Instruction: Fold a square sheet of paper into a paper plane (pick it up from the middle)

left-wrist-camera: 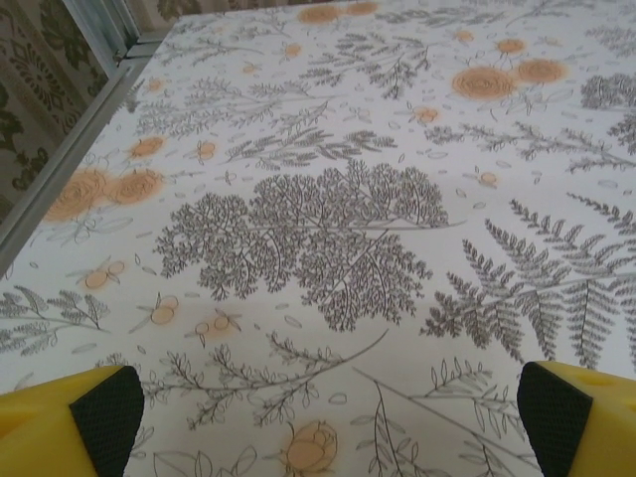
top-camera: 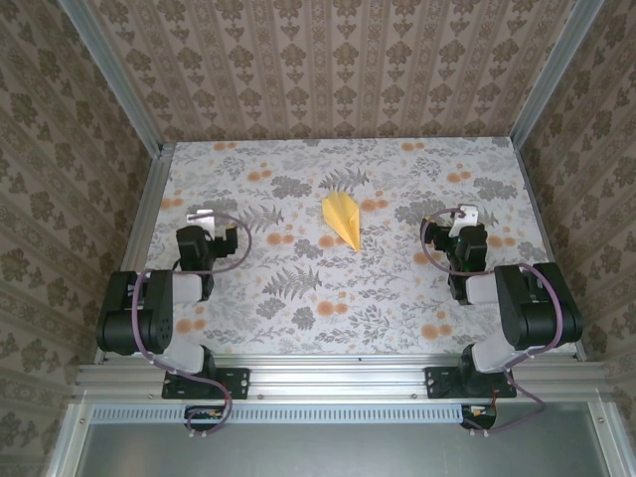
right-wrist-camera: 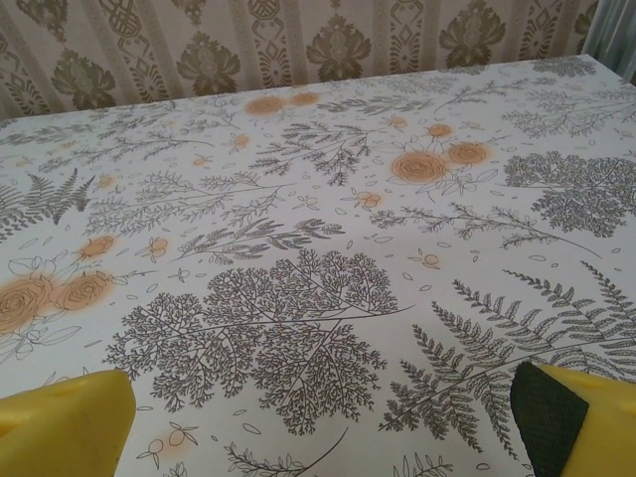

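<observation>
A small yellow paper plane [top-camera: 344,219], a narrow pointed dart with creases, lies flat on the floral tablecloth in the middle of the table, its tip toward the near right. My left gripper [top-camera: 202,215] rests well to its left, and in the left wrist view it [left-wrist-camera: 328,412] stands open, bare cloth between its yellow fingers [left-wrist-camera: 84,417]. My right gripper [top-camera: 464,215] sits well to the plane's right; the right wrist view shows it [right-wrist-camera: 323,412] open too, holding nothing. The flat square sheet of paper is out of view.
The tablecloth [top-camera: 298,298] is printed with grey ferns and orange flowers. Metal rails [top-camera: 149,199] and patterned walls close in the left, right and far sides. A metal beam [top-camera: 338,376] carrying both arm bases runs along the near edge.
</observation>
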{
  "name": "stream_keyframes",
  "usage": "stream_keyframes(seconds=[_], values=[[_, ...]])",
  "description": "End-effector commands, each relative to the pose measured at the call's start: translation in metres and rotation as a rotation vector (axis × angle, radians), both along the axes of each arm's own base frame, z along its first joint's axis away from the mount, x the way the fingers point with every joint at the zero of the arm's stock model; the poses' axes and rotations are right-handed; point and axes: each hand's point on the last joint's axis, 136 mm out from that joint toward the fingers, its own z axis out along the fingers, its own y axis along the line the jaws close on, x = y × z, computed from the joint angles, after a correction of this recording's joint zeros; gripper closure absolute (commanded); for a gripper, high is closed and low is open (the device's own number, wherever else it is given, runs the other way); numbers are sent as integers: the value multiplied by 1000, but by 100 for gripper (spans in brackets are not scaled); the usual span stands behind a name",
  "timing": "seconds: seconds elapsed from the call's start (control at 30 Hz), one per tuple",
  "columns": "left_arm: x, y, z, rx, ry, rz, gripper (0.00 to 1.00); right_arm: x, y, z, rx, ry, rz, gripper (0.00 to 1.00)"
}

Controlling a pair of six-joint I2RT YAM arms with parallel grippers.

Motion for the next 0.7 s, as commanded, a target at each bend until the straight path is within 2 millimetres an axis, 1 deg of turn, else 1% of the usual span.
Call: stream_keyframes(seconds=[0.0,0.67], values=[[7,0,9,8,-25,-18,0,5,-1,5,-23,-10,-6,0],[8,0,9,8,-22,-22,0,5,0,5,-22,-10,-5,0]])
